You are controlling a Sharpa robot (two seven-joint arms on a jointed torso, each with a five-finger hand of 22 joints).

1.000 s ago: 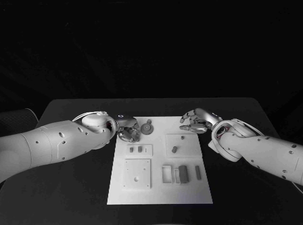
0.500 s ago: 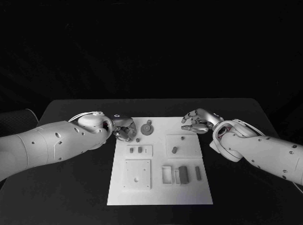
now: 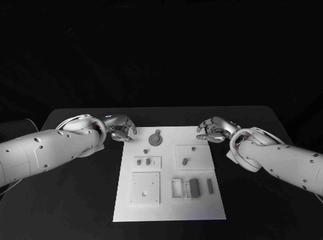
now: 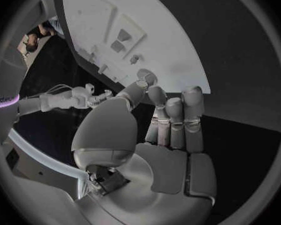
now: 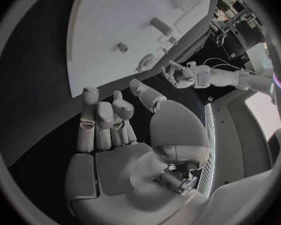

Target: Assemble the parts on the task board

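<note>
The white task board (image 3: 169, 202) lies in the middle of the table, with small grey parts on it. A round part (image 3: 156, 139) sits near its far edge, and a small peg (image 3: 146, 150) stands just in front of it. My left hand (image 3: 118, 127) hovers off the board's far left corner, its fingers loosely bent and holding nothing (image 4: 159, 120). Off the far right corner is my right hand (image 3: 213, 130), also empty with loosely bent fingers (image 5: 115, 130). The right wrist view takes in the board (image 5: 109, 20) and the round part (image 5: 145, 61).
Raised square plates on the board carry more parts: two short pieces (image 3: 143, 161) and an oblong piece (image 3: 185, 161); two bars lie beside open trays. Black table (image 3: 75, 200) surrounds the board on all sides.
My left hand has drawn back from over the board's far left area to beyond its corner, uncovering the small peg. My right hand has shifted slightly away from the board.
</note>
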